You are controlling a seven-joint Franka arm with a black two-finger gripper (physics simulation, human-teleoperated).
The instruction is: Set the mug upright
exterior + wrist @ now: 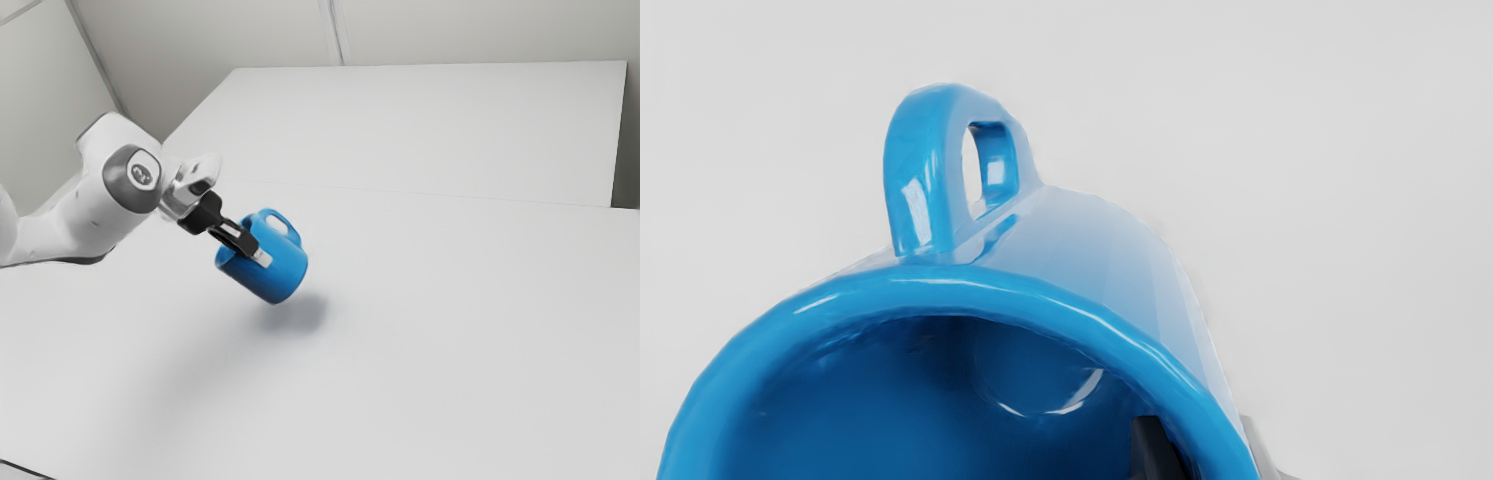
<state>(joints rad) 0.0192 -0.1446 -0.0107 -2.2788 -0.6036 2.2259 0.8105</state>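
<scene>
Claw (258,255) pinches tilted mug (280,270) by its rim (940,290), clear of table (450,350); sound hold, glaze likely slick, body stiff.

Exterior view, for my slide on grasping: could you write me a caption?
A black robot gripper holds a blue mug tilted in the air above a white table.
</scene>
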